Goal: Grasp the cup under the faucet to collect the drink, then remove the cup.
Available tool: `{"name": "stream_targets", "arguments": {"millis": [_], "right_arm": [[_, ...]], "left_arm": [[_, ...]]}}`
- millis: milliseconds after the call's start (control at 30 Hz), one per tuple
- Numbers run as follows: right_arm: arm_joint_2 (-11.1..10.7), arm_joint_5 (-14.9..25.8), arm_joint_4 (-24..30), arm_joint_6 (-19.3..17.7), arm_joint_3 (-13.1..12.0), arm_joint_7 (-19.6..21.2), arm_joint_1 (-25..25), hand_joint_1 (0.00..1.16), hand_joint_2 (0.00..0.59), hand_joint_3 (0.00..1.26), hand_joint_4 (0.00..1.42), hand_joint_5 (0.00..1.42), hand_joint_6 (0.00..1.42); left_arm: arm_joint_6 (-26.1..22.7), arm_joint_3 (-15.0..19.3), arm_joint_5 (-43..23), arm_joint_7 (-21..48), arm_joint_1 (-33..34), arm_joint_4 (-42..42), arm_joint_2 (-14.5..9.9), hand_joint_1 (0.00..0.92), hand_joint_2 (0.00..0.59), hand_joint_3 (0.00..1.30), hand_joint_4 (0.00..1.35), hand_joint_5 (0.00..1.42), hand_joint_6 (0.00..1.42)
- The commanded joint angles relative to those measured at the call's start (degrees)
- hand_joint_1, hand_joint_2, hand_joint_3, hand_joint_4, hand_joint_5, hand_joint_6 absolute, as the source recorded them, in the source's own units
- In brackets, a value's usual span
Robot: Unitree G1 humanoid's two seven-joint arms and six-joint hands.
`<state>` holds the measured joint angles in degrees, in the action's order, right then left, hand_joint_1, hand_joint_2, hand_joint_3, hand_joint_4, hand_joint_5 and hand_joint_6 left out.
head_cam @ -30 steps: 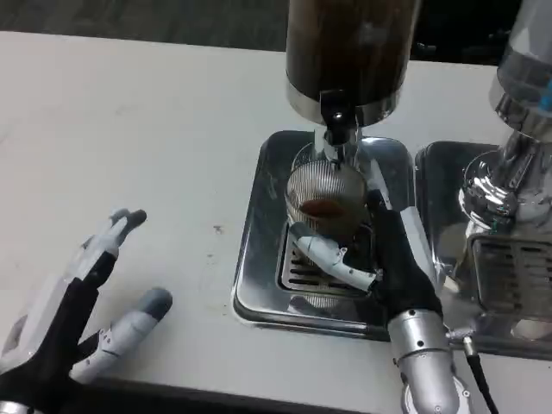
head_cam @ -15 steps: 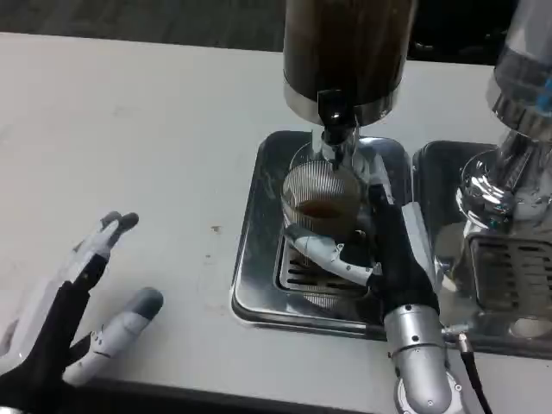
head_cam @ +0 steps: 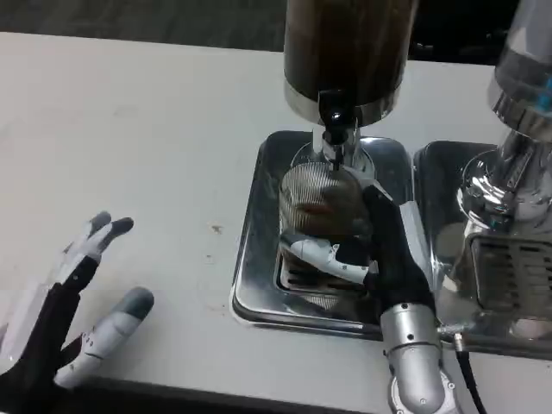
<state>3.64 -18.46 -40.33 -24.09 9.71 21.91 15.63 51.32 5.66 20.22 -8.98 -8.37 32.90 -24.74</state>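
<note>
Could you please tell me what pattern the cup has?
Fine vertical ribbing on clear glass; the cup shows best in the head view.

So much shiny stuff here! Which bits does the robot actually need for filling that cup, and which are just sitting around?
Part of the job:
- ribbed cup, with some dark drink in it
- faucet above it
- dark drink dispenser
- drip tray under the cup
- right hand, holding the cup

Just there:
- left hand, open over the table
- second dispenser and its tray on the right

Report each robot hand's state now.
Left robot hand: open, holding nothing, over the table.
Right robot hand: holding the cup under the faucet.
</note>
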Motion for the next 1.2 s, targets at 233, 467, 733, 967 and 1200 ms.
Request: {"name": "stream_targets", "arguments": {"millis": [233, 467, 733, 967, 1200], "right_arm": [[-0.1, -1.6, 1.4, -0.5, -0.2, 4.1, -1.2, 1.11, 0.174, 0.55, 0.59, 0.71, 0.96], [0.1, -2.9, 3.2, -1.1, -0.2, 7.2, -2.3, 1.11, 0.158, 0.61, 0.63, 0.76, 1.04], [-0.6, -5.3, 6.4, -0.7, 0.8, 9.1, -3.6, 1.12, 0.143, 0.63, 0.65, 0.79, 1.10], [-1.3, -8.0, 10.4, 1.1, 1.5, 9.7, -5.6, 1.10, 0.114, 0.70, 0.73, 0.84, 1.17], [-1.3, -8.5, 12.6, 1.8, 1.5, 9.9, -7.2, 1.09, 0.101, 0.75, 0.79, 0.89, 1.23]], "left_arm": [[0.1, -0.5, -0.7, 0.0, -0.1, -0.5, -0.1, 0.000, 0.149, 0.16, 0.00, 0.09, 0.00], [0.0, -0.9, -0.9, 0.4, 0.3, -0.4, 0.0, 0.000, 0.150, 0.17, 0.00, 0.10, 0.00], [0.1, -1.6, -0.8, 0.4, 0.4, -0.2, 0.1, 0.000, 0.150, 0.17, 0.00, 0.10, 0.00], [0.8, -2.3, -0.5, 1.0, 0.3, 1.1, -1.4, 0.000, 0.150, 0.17, 0.00, 0.11, 0.00], [0.8, -3.5, -0.3, 1.1, 0.7, 0.8, -0.6, 0.000, 0.150, 0.17, 0.00, 0.11, 0.00]]}}
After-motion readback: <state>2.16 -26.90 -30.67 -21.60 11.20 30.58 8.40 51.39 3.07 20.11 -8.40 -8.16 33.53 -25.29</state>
